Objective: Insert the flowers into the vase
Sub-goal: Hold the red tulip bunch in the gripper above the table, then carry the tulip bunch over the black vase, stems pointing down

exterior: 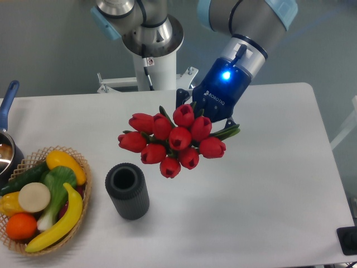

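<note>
Nearest the camera on the left, a woven basket (83, 167) sits at the table's (268, 190) near-left corner, filled with a banana (58, 220), an orange (21, 225), a yellow pepper (64, 163), a cucumber (25, 177), a round white slice-faced piece (34, 197) and a green-and-white leafy vegetable (56, 190). Just right of the basket, apart from it, the vase (128, 191) stands upright on the white tabletop, a dark ribbed cylinder with its round mouth open and nothing in it. Farther back and to the right, the flowers (173, 140), a tight bunch of glossy red tulip heads, hang in the air above the table, tilted so the heads point toward the near left and the green leaves trail back to the right. The lowest heads are up and right of the vase mouth, not touching it. The gripper (215, 118), blue-bodied with a lit blue light, is clamped on the stems behind the heads; its fingers are mostly hidden by the bunch. At the far left edge a pot with a blue handle (8, 97) is partly in view. At the far side stands the robot's white base column (153, 56).
</note>
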Action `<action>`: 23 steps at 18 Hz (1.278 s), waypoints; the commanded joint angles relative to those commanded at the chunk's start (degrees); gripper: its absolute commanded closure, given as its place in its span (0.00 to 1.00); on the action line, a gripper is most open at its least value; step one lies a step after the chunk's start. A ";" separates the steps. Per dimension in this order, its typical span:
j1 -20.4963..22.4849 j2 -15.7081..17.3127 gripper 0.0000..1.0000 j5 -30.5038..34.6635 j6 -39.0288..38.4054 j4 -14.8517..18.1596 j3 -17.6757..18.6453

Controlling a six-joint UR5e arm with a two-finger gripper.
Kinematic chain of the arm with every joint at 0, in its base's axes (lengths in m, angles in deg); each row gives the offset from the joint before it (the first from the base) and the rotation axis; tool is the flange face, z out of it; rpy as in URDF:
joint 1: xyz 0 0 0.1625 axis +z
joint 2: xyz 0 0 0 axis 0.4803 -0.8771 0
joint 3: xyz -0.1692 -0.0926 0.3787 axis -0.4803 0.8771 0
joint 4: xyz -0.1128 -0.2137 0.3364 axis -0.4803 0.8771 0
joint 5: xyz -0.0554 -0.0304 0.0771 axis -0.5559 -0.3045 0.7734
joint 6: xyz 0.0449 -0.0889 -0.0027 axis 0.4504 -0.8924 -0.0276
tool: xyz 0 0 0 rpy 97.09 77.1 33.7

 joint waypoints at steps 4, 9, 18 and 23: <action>-0.09 0.09 0.74 0.00 -0.09 -0.26 0.00; -0.18 0.09 0.74 0.00 0.00 -0.35 0.09; -0.61 -0.35 0.74 -2.44 0.26 -1.14 -0.44; -1.31 -2.28 0.75 -7.64 0.44 -6.14 -0.35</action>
